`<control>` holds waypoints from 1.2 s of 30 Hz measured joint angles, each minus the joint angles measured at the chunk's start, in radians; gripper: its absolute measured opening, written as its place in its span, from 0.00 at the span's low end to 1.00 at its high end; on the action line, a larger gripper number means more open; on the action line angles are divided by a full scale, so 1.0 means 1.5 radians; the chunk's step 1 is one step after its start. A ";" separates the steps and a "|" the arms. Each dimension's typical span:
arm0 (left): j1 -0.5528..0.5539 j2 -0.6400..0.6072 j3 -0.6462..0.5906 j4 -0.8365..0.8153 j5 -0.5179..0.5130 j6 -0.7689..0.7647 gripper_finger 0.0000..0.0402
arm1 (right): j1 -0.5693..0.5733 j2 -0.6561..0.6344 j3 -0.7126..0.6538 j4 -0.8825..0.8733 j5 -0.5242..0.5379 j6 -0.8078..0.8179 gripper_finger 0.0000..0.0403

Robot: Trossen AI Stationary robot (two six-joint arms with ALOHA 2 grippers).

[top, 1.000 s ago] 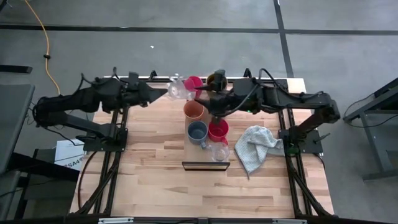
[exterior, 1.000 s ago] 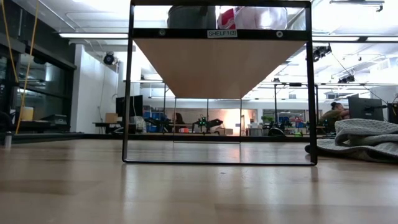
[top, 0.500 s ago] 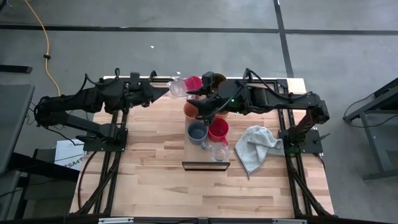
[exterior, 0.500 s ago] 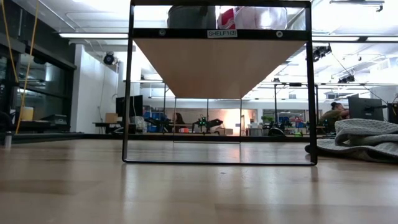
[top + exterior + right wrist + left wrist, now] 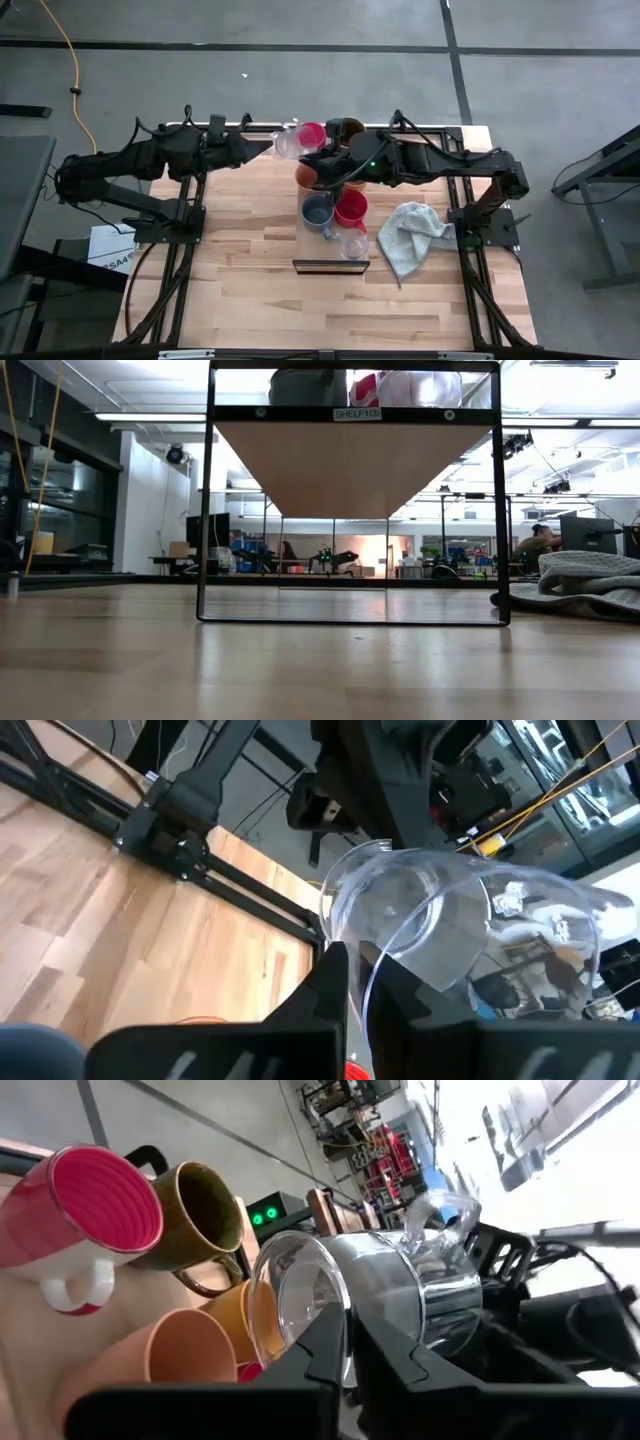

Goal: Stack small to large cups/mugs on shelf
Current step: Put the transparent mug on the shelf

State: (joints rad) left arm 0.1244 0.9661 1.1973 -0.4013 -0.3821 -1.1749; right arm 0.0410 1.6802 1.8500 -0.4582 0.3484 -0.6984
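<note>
A clear glass cup [image 5: 287, 143] hangs on its side above the far end of the shelf [image 5: 332, 262], between both grippers. My left gripper [image 5: 275, 146] is shut on it from the left and my right gripper [image 5: 306, 153] from the right. On the shelf stand a red mug [image 5: 313, 133], an olive mug [image 5: 348, 128], an orange cup [image 5: 313, 177], a blue cup [image 5: 318, 210], another red mug [image 5: 351, 209] and a second glass cup [image 5: 353, 242]. The left wrist view shows a second orange cup [image 5: 255, 1315]. My left gripper pinches the glass cup's rim [image 5: 340, 1315] between its two fingers, one inside the mouth and one outside. The fingers come level from the table's left. The cup lies tipped on its side, clear of the shelf. My right gripper pinches the same cup's rim [image 5: 372, 952] between its two fingers, at another spot on the rim. It comes roughly level from the table's right. The cup stays lifted clear.
A pale grey cloth [image 5: 412, 235] lies crumpled on the tabletop right of the shelf. The shelf's black frame [image 5: 208, 510] stands on the wooden tabletop [image 5: 230, 290]. The arm bases stand at the table's left and right edges.
My right gripper has moved toward the table's left, past the olive mug, up to the glass cup in my left gripper, and has taken hold of its rim. The left gripper and the cup have kept almost still.
</note>
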 joint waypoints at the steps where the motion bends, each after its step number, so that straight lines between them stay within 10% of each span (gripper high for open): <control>1: 0.000 -0.001 0.000 -0.003 0.002 0.010 0.04 | 0.000 0.000 0.000 -0.002 0.000 0.002 0.01; 8: 0.000 -0.032 0.023 -0.030 0.007 0.111 0.27 | -0.003 -0.041 0.001 -0.037 0.025 0.012 0.00; 17: 0.000 0.024 0.144 -0.078 0.045 0.326 0.58 | -0.026 -0.093 0.001 -0.185 -0.264 0.079 0.00; 36: 0.035 0.326 0.464 -0.285 0.266 0.522 0.61 | 0.004 -0.087 0.000 -0.206 -0.348 0.059 0.00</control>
State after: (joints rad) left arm 0.1767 1.4555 1.8935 -0.8285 0.0165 -0.3912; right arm 0.0467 1.5501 1.8503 -0.7666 -0.1738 -0.6098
